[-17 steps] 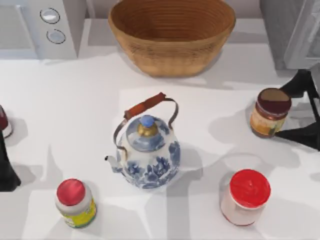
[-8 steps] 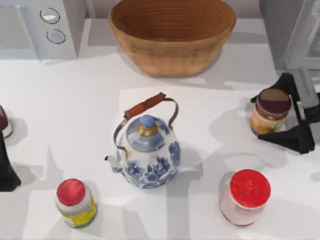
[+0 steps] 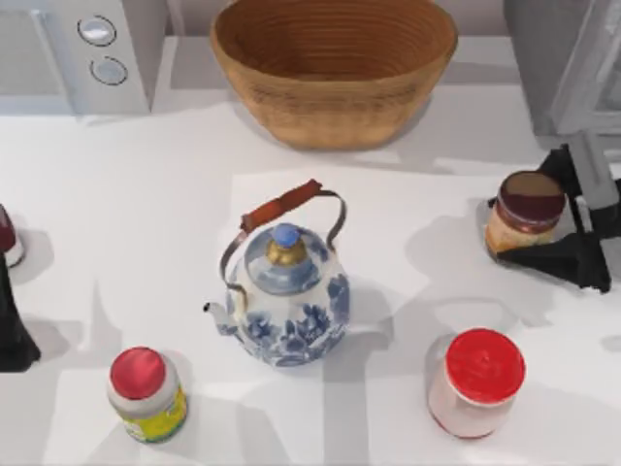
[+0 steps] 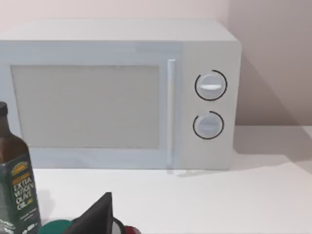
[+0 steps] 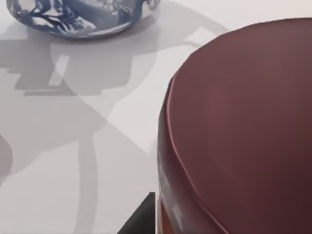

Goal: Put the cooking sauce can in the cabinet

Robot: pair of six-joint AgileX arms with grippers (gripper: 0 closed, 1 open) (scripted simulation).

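The left gripper (image 3: 12,340) sat parked at the left edge; I could not tell its state. On the white surface (image 3: 146,223), far right, the cooking sauce can (image 3: 524,217) stood between the right gripper's (image 3: 545,216) fingers, which had closed in on it. Making sure of the grip before lifting toward the cabinet (image 3: 553,58) seemed wise.

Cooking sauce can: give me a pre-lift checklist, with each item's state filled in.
1. Right hand straddles the cooking sauce can, one finger on each side: ok.
2. Fingers clamped on the can: cannot tell.
3. Can upright on the table: ok.
4. Can well apart from the white red-lidded jar and the teapot: ok.
5. Cabinet door open for the can: cannot tell.
6. Left hand parked at the table's left edge, away from the work: ok.
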